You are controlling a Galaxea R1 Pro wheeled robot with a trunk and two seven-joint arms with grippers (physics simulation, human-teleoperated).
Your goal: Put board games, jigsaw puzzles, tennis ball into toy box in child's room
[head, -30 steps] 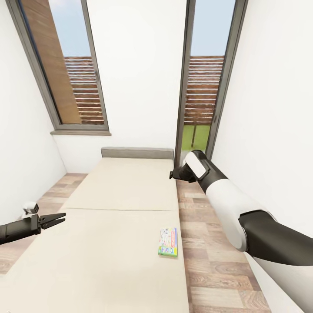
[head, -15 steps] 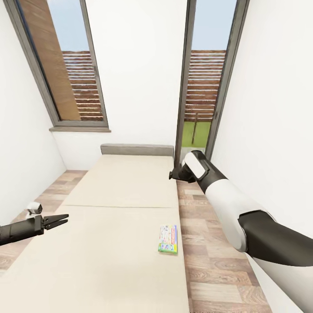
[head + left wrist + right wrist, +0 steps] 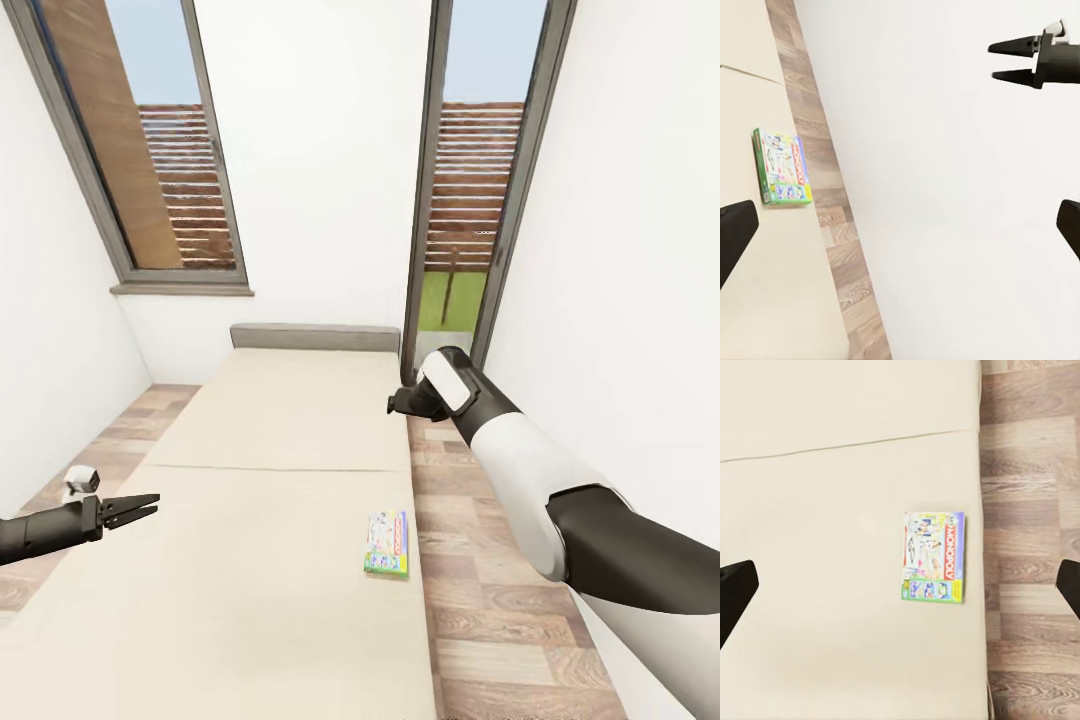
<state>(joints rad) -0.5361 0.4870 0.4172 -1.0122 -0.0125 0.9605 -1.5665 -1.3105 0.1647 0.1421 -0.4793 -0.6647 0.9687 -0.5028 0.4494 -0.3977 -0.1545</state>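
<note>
Right gripper (image 3: 395, 405): jaws wide apart, holding nothing, up in the air.
Left gripper (image 3: 140, 507): wide open, empty.
Board game (image 3: 933, 556): flat on the bed (image 3: 280, 420), below the right gripper, near the floor-side edge.
Do it well: come straight down, pinch the thin edge.
Looks: green rim, red Monopoly word.

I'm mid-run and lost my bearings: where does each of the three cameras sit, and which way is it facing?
Head view: high on the robot, facing down the beige bed toward the windows; both arms show, left gripper and right gripper.
Left wrist view: looks across the bed's edge to the white wall; own fingertips and the right gripper show.
Right wrist view: looks down on the mattress; own fingertips show.
All three share the green-edged Monopoly board game.
</note>
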